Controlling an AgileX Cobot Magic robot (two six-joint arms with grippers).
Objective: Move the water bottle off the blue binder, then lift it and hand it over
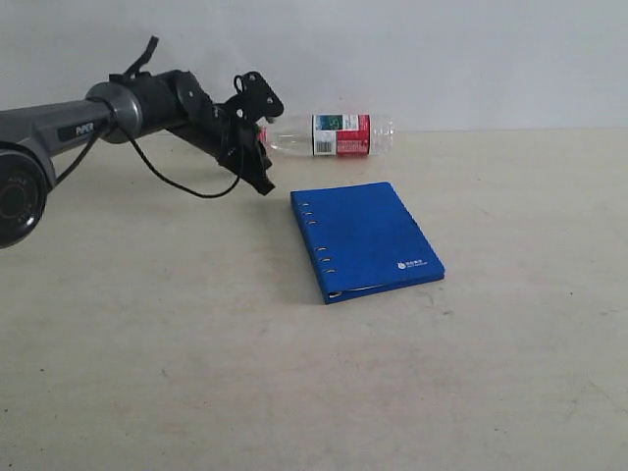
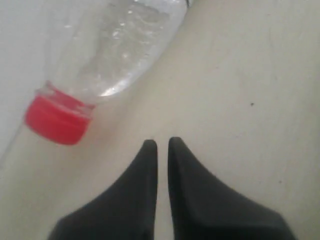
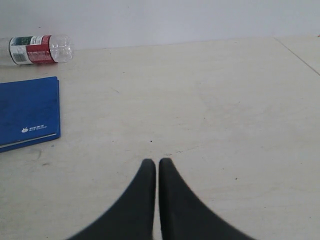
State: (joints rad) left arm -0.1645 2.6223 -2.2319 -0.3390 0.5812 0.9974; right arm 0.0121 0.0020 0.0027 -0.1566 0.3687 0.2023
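**Pale table, white wall: bottle is lying off the binder, lift not yet begun**

A pale table [image 1: 147, 373] is running back to a plain white wall [image 1: 442, 59]. The bottle [image 1: 339, 134] is lying on its side at the foot of that wall. Its red cap [image 2: 56, 121] is sitting just ahead of the left pincer [image 2: 160, 144] and off to one side, not touching it. That pincer is pressing its jaws together on nothing.

The binder [image 1: 365, 238] is lying flat and closed near the left pincer, on the side away from the wall and apart from the bottle.

The right pincer [image 3: 157, 162] is also pressing shut and empty over bare table, well apart from both things.

Clearing the binder is looking done. Gripping, lifting and handing over are remaining, and a pincer will need to spread first.
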